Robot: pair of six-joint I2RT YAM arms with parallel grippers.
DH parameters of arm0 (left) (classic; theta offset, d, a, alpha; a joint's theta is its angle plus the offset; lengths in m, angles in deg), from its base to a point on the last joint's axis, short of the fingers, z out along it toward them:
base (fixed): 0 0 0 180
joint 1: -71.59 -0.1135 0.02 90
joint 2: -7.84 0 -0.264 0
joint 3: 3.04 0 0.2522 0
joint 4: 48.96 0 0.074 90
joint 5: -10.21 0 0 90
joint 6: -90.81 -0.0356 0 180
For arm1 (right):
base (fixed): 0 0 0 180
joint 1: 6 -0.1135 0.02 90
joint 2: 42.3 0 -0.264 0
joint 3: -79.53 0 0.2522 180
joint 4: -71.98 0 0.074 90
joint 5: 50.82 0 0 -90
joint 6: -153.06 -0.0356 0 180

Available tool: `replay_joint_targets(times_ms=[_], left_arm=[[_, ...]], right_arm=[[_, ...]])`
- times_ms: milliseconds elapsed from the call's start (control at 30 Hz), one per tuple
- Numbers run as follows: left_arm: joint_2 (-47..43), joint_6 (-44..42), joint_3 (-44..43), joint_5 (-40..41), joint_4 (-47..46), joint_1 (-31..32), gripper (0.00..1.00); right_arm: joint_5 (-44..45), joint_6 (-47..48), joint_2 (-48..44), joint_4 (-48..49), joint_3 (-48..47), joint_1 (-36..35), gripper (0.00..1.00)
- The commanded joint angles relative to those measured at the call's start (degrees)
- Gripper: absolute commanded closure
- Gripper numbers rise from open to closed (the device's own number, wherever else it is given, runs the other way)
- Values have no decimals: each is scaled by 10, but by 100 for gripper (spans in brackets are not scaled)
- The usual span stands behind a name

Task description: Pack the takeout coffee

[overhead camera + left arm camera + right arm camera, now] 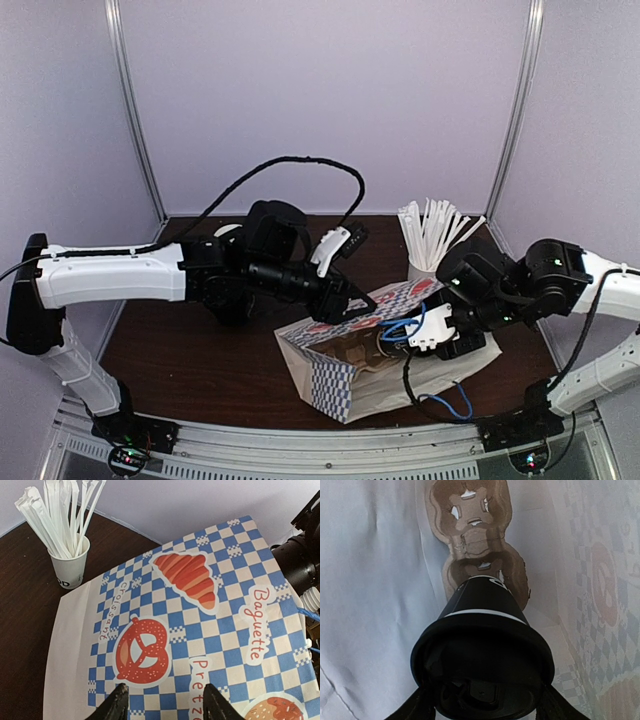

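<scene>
The takeout coffee (pixel 482 640) is gripped by the right gripper (pixel 482 707) inside the checkered bag (pixel 332 385); over the bag's printed side the left gripper (pixel 166 704) is spread open.

i see a dark brown table (pixel 190 365) boxed in by 3 pale lilac walls (pixel 320 90), 2 metal posts (pixel 133 110) at the back corners.

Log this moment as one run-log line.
phase: packing | right fingers: gripping coffee cup inside bag | left fingers: apart over bag's printed side | bag: lying on table
</scene>
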Motion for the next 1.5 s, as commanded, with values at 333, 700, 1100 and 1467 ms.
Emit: replay_joint_targets(times_ms=[333,700,1100,1467], left_arm=[[6,-7,-3,-4,-25,3,48],[-23,-20,18,22,-17,2,48],[-133,-53,57,77,40,-47,41],[-211,-61,112,63,49,-90,40]], right_arm=[[80,-21,93,75,-8,-32,37],[117,-21,191,18,-62,-34,36],[36,14,342,-79,-219,30,37],[-44,48,500,-216,-401,85,38]])
